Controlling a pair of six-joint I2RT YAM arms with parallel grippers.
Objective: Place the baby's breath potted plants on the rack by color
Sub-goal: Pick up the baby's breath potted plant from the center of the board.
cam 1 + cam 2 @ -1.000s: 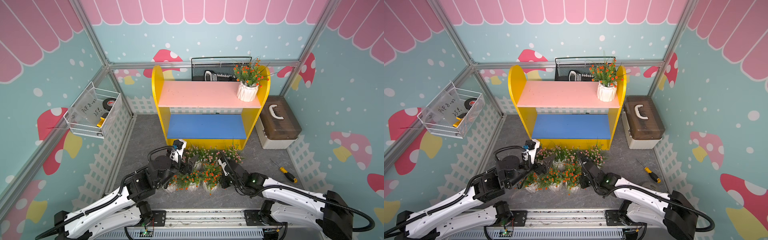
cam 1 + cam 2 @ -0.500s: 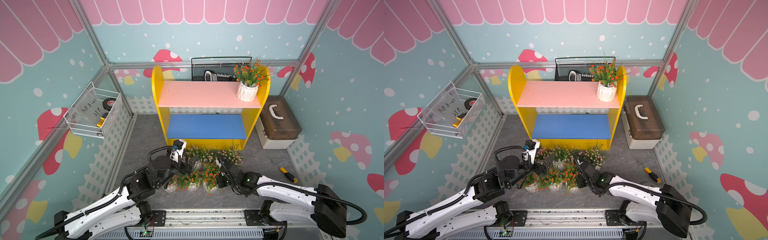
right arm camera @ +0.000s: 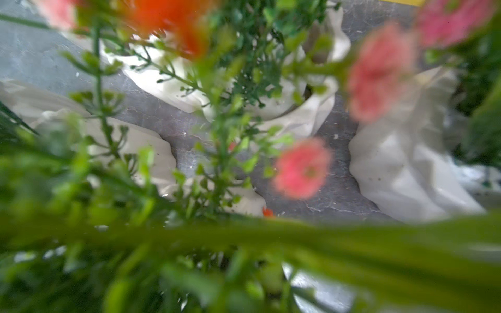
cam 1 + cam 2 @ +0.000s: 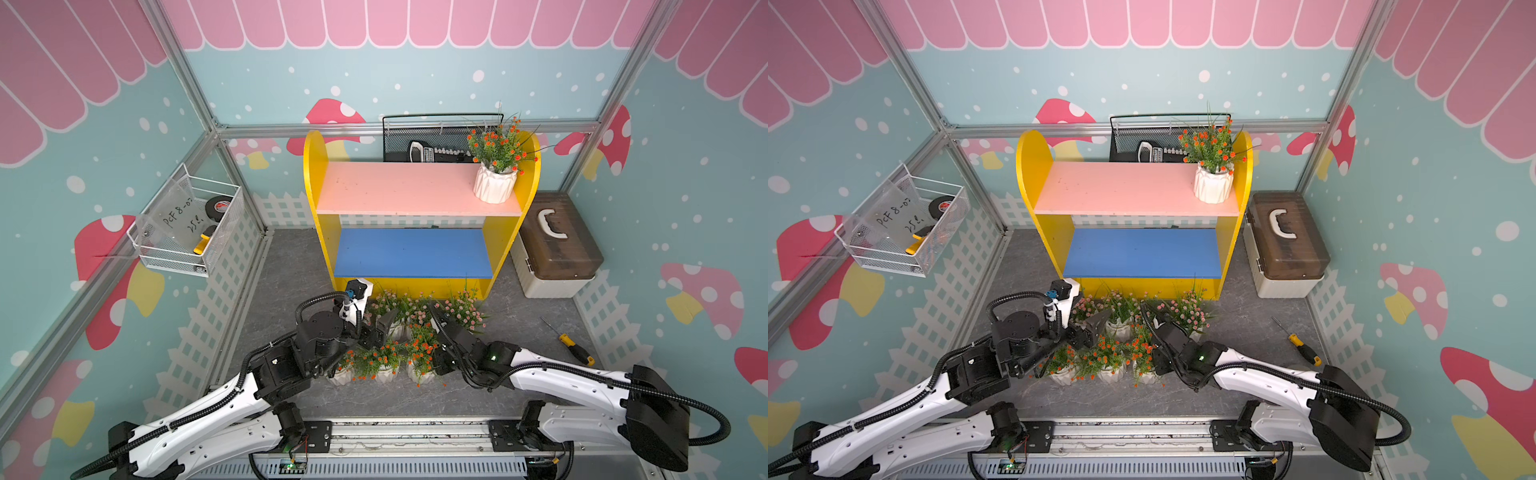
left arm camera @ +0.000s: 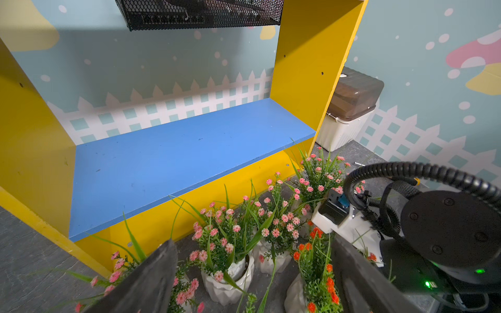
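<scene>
We read "PCF 8-0" on basket note [image 4: 176, 216], rest unclear; left gripper [image 5: 253, 239] unchanged, jaws apart, holding nothing; seven plants [image 4: 386, 361] on floor [image 4: 291, 266] before rack [image 4: 320, 199]; right gripper [image 4: 434, 313] deeper among them, now closed, on what we cannot tell; one orange plant [image 4: 496, 166] at pink shelf [image 4: 399, 189] right end

a: from where do the top views look?
b: from high above the front edge, down and toward the back wall [image 4: 374, 75]. both top views take in the whole cell, nearly the same: the rack [image 4: 415, 189] and the plants [image 4: 462, 307] on the floor [image 4: 286, 291] before it.
a: and the left wrist camera?
b: it is well above the floor, facing the blue shelf [image 5: 176, 154] and the same plants, quite close.
a: the right wrist camera?
b: very near, inside the leaves, looking down on white pots [image 3: 401, 168] and floor; most is blurred.
</scene>
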